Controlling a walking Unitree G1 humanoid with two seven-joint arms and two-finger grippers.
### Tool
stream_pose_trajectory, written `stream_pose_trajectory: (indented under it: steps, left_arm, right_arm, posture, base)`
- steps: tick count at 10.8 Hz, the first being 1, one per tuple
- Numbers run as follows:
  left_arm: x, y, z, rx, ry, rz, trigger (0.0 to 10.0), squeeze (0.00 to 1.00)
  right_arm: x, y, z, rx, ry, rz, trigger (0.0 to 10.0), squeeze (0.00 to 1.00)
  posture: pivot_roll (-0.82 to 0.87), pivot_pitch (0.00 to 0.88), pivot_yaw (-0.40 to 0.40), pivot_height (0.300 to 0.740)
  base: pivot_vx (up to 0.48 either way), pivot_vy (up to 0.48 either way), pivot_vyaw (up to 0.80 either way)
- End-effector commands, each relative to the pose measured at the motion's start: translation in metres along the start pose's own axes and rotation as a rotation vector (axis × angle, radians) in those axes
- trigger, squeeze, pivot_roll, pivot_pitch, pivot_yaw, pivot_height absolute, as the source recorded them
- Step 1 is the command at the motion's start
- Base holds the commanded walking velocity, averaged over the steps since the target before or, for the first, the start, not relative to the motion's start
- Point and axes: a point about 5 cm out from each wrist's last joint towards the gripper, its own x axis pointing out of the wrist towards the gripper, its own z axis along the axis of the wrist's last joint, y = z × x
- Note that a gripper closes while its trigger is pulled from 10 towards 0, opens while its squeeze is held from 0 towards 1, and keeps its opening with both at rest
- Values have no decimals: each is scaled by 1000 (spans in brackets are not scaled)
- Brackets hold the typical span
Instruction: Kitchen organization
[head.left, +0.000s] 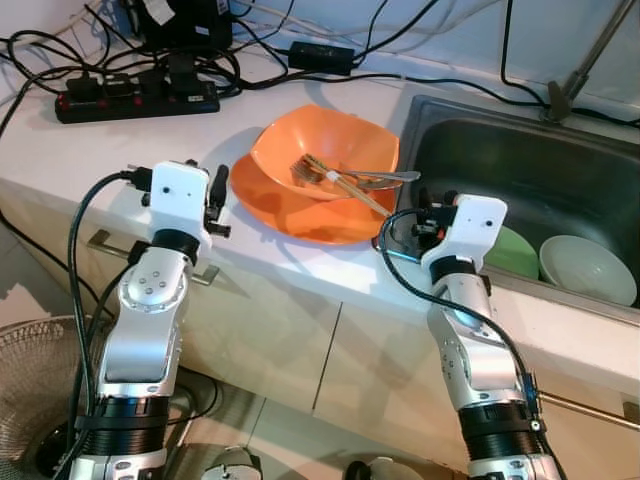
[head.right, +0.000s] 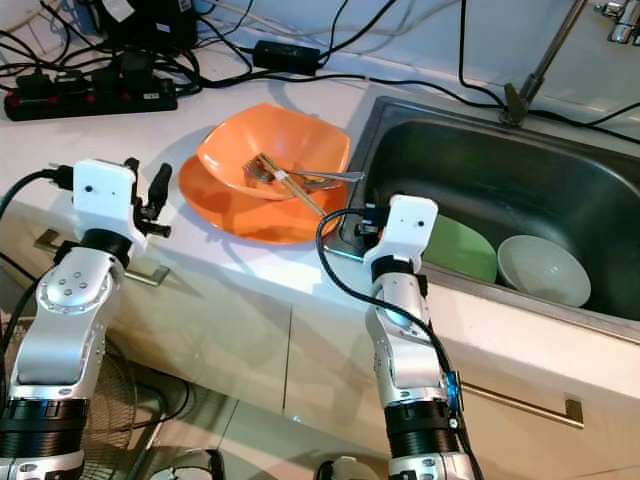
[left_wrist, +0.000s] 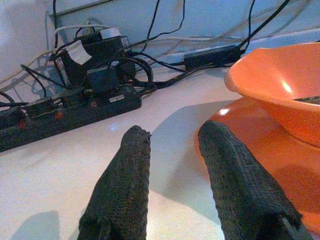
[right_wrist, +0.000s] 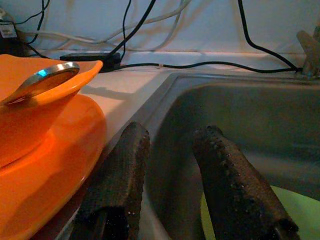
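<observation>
Two silver arms rise from below. Left claw, fingers apart and empty, hovers over the white bench just left of an orange plate. An orange bowl on the plate holds cutlery. Right claw, also apart and empty, hangs at the sink edge. Grasping the plate's rim levelly should keep the cutlery from sliding.

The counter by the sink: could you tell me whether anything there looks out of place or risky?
Yes. A black power strip with a tangle of plugged cables sits on the white counter, close to the steel sink. The orange bowl rests on the orange plate, with cutlery hanging over its rim.
</observation>
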Motion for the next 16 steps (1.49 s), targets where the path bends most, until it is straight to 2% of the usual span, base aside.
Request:
stream_pose_trajectory:
  steps: [1, 4, 6, 10, 13, 16]
  left_arm:
    - [3, -2, 3, 15, -13, -13, 10000, 0]
    - [5, 0, 7, 35, -20, -23, 10000, 0]
    - [8, -3, 7, 34, -21, -35, 10000, 0]
    - [6, -8, 5, 26, -16, -40, 10000, 0]
    - [3, -11, 4, 34, -19, -49, 10000, 0]
    - [2, -11, 3, 44, -24, -45, 10000, 0]
  right_arm:
    - [0, -2, -5, 11, 18, -12, 10000, 0]
    - [0, 5, -10, 28, 21, -23, 10000, 0]
    - [0, 2, -12, 33, 20, -41, 10000, 0]
    - [0, 6, -14, 29, 27, -28, 10000, 0]
    - [0, 2, -16, 18, 32, -32, 10000, 0]
    - [1, 2, -16, 25, 36, -23, 10000, 0]
  posture:
    - [68, 64, -28, 740]
    - [101, 55, 5, 740]
    - [103, 46, 22, 740]
    - [92, 43, 11, 740]
    - [86, 40, -6, 740]
    - [86, 42, -10, 740]
  base:
    - [0, 0, 0]
    - [0, 0, 0]
    - [0, 0, 0]
    - [0, 0, 0]
    - [0, 0, 0]
    - [0, -390, 0]
